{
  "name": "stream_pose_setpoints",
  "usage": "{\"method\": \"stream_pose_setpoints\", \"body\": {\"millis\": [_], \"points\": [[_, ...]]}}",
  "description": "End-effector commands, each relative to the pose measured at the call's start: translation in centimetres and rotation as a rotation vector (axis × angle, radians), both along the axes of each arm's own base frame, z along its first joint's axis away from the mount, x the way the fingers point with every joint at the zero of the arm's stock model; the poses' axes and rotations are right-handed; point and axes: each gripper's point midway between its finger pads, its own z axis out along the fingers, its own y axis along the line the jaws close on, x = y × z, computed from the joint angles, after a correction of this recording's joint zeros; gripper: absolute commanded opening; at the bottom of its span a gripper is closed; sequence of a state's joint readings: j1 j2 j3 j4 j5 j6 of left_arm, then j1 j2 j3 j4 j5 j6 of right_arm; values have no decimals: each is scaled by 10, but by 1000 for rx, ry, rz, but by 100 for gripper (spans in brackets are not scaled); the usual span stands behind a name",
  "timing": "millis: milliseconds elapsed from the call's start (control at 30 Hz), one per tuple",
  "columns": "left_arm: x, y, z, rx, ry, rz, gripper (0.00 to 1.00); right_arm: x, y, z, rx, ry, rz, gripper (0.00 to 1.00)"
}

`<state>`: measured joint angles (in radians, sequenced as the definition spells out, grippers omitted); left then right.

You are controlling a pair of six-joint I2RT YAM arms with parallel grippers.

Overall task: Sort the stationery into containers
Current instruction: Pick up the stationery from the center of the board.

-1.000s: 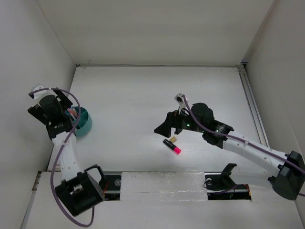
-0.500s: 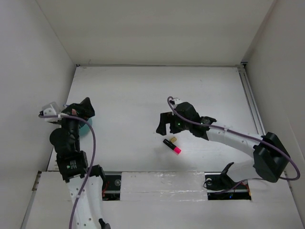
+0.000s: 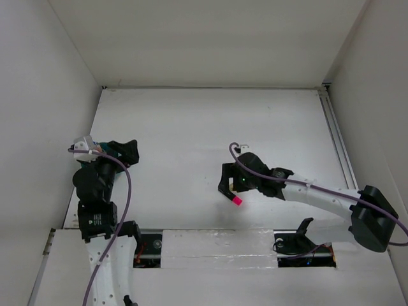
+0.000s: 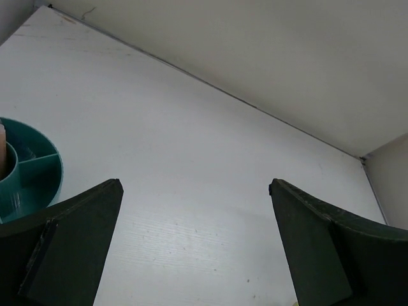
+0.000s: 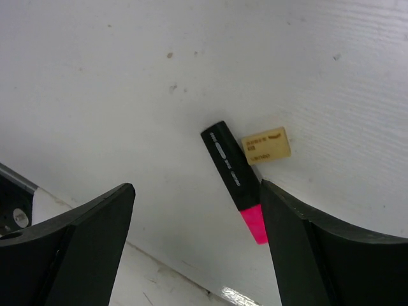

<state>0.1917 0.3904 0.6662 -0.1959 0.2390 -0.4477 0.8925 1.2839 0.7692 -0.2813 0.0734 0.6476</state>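
Marker [image 5: 233, 175] lying on table [image 5: 127, 76] toward near edge, eraser bit [image 5: 266, 146] just beside it, divided organizer [image 4: 48, 191] well apart at table's left.

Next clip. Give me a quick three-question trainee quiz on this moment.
1. True or false: the right gripper is open, still above the pink-ended marker.
2. What lies right beside the marker's black end? A) tan eraser bit B) a ruler C) scissors
3. Which wrist camera shows the teal organizer?
Key: 1 true; 2 A; 3 left wrist.
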Motion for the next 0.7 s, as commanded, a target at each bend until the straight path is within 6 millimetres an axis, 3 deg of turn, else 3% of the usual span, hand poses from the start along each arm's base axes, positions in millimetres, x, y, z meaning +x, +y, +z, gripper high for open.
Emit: {"method": "stream_pose_setpoints", "body": {"millis": [0,200,400,533,667], "points": [[-4,-11,17,17,-47,-48,100,-9,-8,-2,41,11,-106,85],[-5,-20,17,16,-47,-85,100,-27,-32,-20,56,70,-242,84],[6,-11,-2,6,35,-41,100,-35,-57,-37,12,90,-350,84],[6,-13,-2,6,35,-50,100,-39,-56,-42,14,98,-334,76],[6,-15,1,6,26,-62,100,-42,-53,-48,21,116,-348,75]]}}
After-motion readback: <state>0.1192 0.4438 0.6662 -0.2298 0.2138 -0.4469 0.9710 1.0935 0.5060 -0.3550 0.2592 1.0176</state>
